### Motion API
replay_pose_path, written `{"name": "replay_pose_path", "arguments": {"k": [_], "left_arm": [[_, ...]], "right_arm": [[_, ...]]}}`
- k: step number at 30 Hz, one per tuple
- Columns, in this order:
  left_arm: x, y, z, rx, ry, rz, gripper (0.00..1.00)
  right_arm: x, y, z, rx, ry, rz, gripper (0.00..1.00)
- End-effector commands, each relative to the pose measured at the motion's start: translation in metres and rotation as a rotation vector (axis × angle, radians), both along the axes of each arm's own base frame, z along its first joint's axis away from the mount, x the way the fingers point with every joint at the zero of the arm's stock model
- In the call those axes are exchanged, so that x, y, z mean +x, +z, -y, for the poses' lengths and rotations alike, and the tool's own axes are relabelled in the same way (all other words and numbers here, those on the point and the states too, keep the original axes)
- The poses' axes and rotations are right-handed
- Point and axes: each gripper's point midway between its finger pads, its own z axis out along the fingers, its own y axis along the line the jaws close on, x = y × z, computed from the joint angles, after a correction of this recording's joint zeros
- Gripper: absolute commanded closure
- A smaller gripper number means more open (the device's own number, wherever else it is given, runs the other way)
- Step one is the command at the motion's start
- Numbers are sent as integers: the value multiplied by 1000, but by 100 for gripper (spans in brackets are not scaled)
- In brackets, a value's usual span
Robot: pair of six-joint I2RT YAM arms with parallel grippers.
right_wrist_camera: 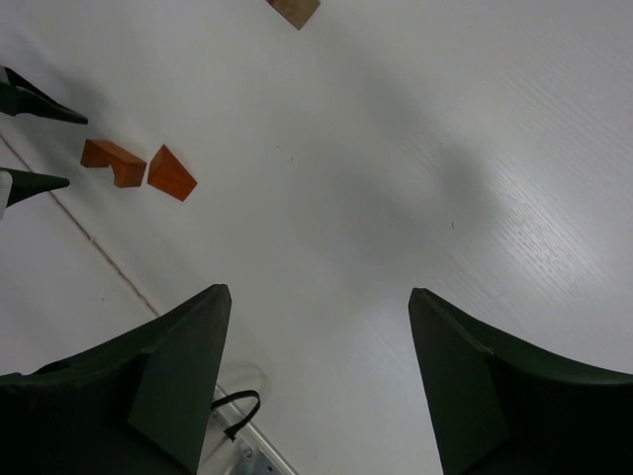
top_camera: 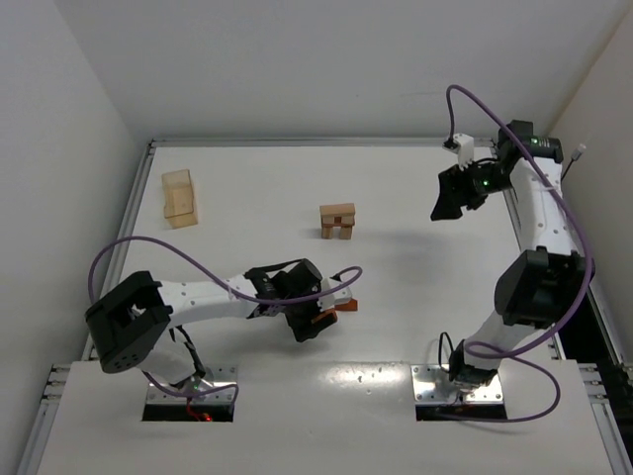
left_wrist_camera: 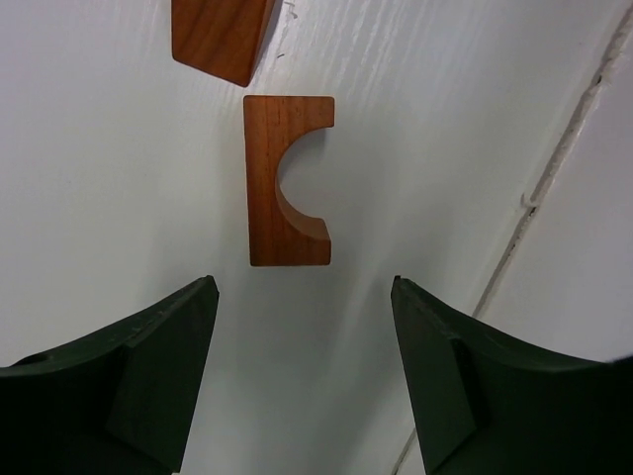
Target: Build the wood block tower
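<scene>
Left claw (left_wrist_camera: 304, 287), spread and empty, lower centre of overhead view, reddish arch block (left_wrist_camera: 272, 198) lying flat just ahead; right claw (right_wrist_camera: 317, 291) spread, upper right; wood block tower (top_camera: 337, 221), seemingly three tiers, mid-frame.

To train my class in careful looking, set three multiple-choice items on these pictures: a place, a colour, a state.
1. Where is the arch block? A. flat on the table, just ahead of the left claw. B. on top of another block. C. lifted in the air.
2. What colour is the arch block? A. pale tan. B. green. C. reddish-brown.
3. How is the left claw? A. shut on the arch block. B. open, holding nothing. C. shut, holding nothing.
Answers: 1 A, it lies on the white surface beyond the fingertips; 2 C, it looks reddish-brown in both wrist views; 3 B, the fingers stand wide apart with bare table between.
</scene>
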Motion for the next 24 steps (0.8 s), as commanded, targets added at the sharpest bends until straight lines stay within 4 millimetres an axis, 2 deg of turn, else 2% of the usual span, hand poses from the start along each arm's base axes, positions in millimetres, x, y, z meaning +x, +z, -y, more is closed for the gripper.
{"name": "replay_pose_path", "arguments": {"k": [1, 11, 16, 19, 22, 24], "left_arm": [[13, 7, 15, -43, 16, 32, 33], [22, -7, 22, -27, -14, 40, 34], [25, -5, 27, -38, -14, 47, 37], [25, -11, 27, -28, -14, 40, 41], [26, -8, 31, -40, -28, 42, 52], [28, -11, 28, -32, -19, 37, 64]], "right_arm": [[0, 19, -5, 40, 24, 58, 31], [-1, 12, -5, 64, 24, 23, 31], [1, 7, -6, 77, 26, 7, 31], [2, 4, -6, 79, 26, -2, 31], [0, 4, -6, 81, 25, -11, 31], [2, 4, -6, 81, 25, -11, 31]]}}
